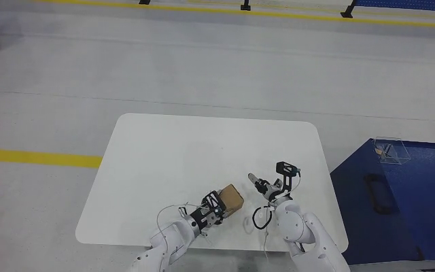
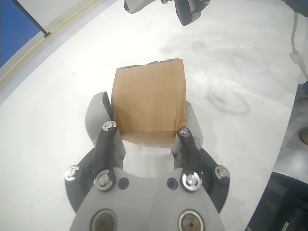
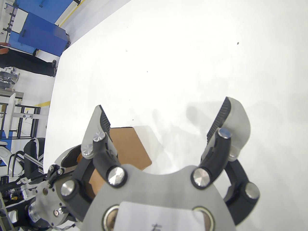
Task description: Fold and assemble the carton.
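Left hand (image 2: 146, 103), carton (image 2: 149, 85), table (image 1: 204, 149), grey floor (image 1: 204, 61)

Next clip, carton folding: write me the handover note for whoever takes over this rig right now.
Left gripper: shut on the small brown cardboard carton, gripping two opposite sides, over the robot-side part of the white table.
Right gripper: open, empty, beside the carton and apart from it.
Done: the carton is in box shape, not flat.
Left: cannot tell whether the end flaps are closed; probably check them and press them in with the right gripper.
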Robot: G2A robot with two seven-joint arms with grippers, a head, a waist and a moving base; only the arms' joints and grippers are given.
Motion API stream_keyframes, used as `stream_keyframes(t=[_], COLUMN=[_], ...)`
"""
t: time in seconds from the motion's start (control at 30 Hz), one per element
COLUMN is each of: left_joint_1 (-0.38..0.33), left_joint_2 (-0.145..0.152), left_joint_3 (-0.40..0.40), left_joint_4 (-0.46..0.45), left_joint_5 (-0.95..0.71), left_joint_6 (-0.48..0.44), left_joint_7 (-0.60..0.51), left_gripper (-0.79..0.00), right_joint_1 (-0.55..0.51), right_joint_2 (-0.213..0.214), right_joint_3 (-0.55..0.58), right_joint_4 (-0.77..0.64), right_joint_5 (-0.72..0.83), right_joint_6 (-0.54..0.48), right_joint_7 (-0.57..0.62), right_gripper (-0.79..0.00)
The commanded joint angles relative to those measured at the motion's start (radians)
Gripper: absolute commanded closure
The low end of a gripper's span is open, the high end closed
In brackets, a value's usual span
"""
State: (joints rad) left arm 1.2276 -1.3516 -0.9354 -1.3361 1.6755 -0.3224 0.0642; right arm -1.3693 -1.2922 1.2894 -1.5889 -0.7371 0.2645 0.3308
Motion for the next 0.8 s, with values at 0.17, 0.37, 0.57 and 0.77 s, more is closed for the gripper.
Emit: stream_keyframes(t=[0.17, 0.37, 0.57, 0.77], left_joint_1=[0.042, 0.048, -0.011, -0.018], left_joint_2=[0.0, -0.021, -0.028, -0.022], left_joint_3=[-0.061, -0.14, -0.179, -0.226], left_joint_4=[-0.091, -0.147, -0.097, -0.068], left_joint_5=[-0.268, -0.834, -1.138, -1.265], left_joint_6=[-0.071, 0.055, 0.226, 0.274], left_joint_7=[-0.053, -0.346, -0.626, -0.714], left_gripper=[0.0, 0.0, -0.785, -0.785], right_joint_1=[-0.016, -0.046, -0.046, -0.046], right_joint_2=[0.0, 0.001, 0.002, 0.002], right_joint_3=[0.04, 0.101, 0.102, 0.102], right_joint_4=[-0.016, -0.046, -0.046, -0.046], right_joint_5=[0.047, 0.149, 0.151, 0.151], right_joint_6=[-0.005, -0.032, -0.034, -0.034], right_joint_7=[-0.044, -0.049, -0.046, -0.046], right_gripper=[-0.785, -0.785, -0.785, -0.785])
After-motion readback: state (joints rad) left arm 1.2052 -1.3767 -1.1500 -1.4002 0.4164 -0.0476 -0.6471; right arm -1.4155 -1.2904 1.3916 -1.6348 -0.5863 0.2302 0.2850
